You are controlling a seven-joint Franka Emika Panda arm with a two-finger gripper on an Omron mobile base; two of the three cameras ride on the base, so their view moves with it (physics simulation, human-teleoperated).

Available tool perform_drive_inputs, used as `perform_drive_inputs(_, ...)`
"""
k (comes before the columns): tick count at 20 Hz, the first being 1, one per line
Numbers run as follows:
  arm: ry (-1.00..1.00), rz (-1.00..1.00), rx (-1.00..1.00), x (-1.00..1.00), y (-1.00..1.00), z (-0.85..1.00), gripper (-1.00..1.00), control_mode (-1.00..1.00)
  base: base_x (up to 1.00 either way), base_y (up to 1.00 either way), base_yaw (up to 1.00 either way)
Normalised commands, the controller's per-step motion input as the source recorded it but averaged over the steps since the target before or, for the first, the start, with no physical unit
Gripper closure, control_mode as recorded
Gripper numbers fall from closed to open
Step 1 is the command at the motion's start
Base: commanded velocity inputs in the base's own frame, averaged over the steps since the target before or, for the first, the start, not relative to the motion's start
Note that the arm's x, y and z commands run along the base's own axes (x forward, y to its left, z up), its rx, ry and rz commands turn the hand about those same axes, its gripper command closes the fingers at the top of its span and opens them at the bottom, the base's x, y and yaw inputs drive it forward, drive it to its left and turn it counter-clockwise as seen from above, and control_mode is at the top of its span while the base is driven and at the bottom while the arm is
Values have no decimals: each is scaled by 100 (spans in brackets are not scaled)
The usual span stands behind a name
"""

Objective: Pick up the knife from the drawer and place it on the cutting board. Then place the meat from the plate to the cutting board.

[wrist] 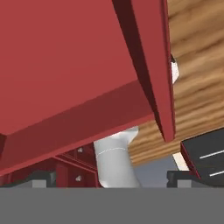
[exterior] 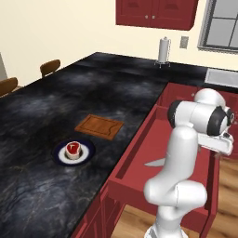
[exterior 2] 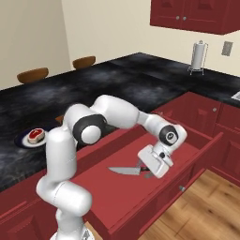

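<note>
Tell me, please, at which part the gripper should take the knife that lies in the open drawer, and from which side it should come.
Probably the handle end. The knife lies flat on the drawer bottom, blade pointing away from the open gripper, its handle hidden beneath the hand. Come from above, fingers across the handle's width: the drawer walls block a sideways approach, and the broad flat blade gives little to pinch.

No text, label or number seems readable anywhere (views are coarse).
</note>
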Motion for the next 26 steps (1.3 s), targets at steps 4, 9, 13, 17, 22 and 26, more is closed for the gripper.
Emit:
perform_drive_inputs(4,-19,-42,-22,42,26,0,-100,-100,0,0,0)
perform_drive_inputs(9,-2,-10,-28,50,38,6,-100,-100,0,0,0)
perform_drive_inputs(13,-6,3,-36,18,18,0,-100,-100,0,0,0)
perform_drive_inputs(17,-19,26,-32,0,0,2,-100,-100,0,0,0)
perform_drive_inputs(22,-30,25,-5,0,0,4,-100,-100,0,0,0)
perform_drive_inputs(26,-37,0,0,0,8,-1,-100,-100,0,0,0)
